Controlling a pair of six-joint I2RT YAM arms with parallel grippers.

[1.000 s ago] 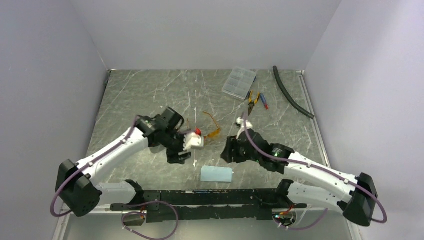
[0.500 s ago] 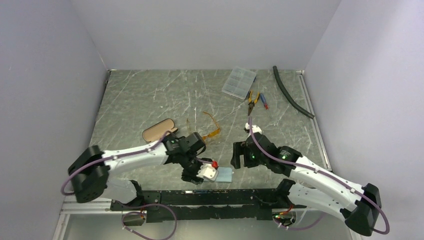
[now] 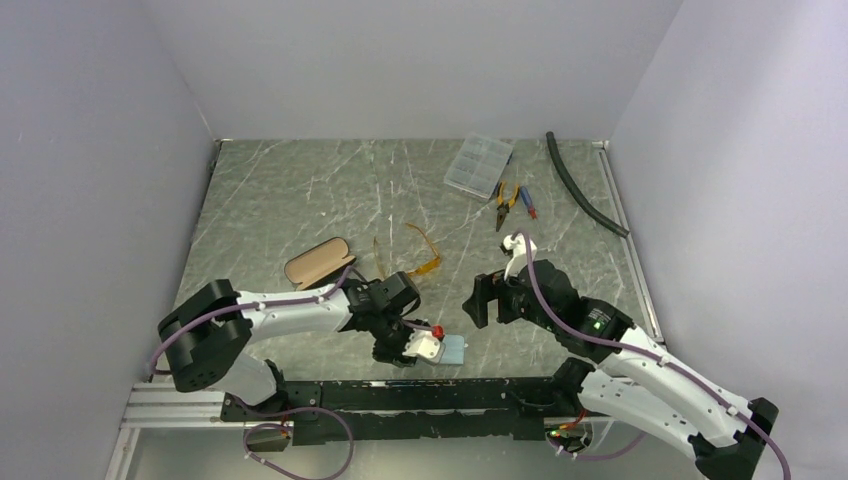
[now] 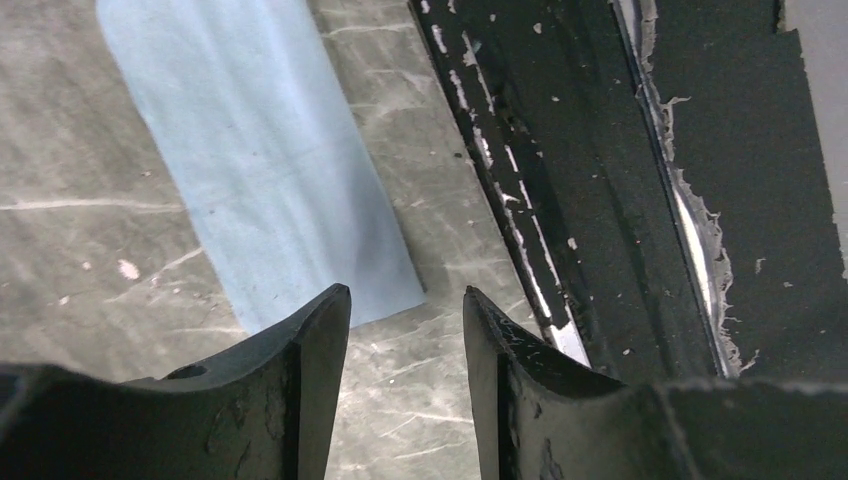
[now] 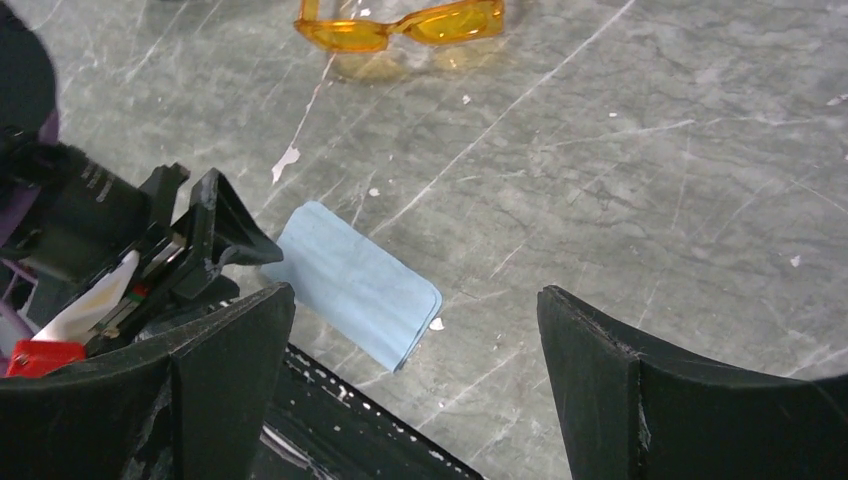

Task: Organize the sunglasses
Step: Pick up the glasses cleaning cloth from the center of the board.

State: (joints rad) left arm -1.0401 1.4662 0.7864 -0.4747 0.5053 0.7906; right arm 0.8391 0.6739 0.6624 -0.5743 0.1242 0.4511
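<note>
The sunglasses point(image 3: 432, 266), translucent orange, lie open on the marble table point(image 3: 300, 190) near its middle; the right wrist view shows them at the top point(image 5: 400, 25). My left gripper point(image 3: 410, 352) is down at the near edge, open a little with nothing between its fingers point(image 4: 405, 292). It hovers just off the corner of a folded blue cloth point(image 4: 260, 170). My right gripper point(image 3: 480, 300) stands wide open and empty point(image 5: 415, 292), to the right of the sunglasses and above the cloth point(image 5: 350, 285).
A tan glasses case point(image 3: 318, 262) lies left of the sunglasses. A clear organizer box point(image 3: 480, 165), orange-handled pliers point(image 3: 508, 198) and a black hose point(image 3: 585, 195) sit at the back right. The black rail point(image 3: 420, 395) runs along the near edge.
My left arm has swung from beside the sunglasses down to the cloth at the near edge, uncovering the case, and its jaws have narrowed. My right gripper has opened wider.
</note>
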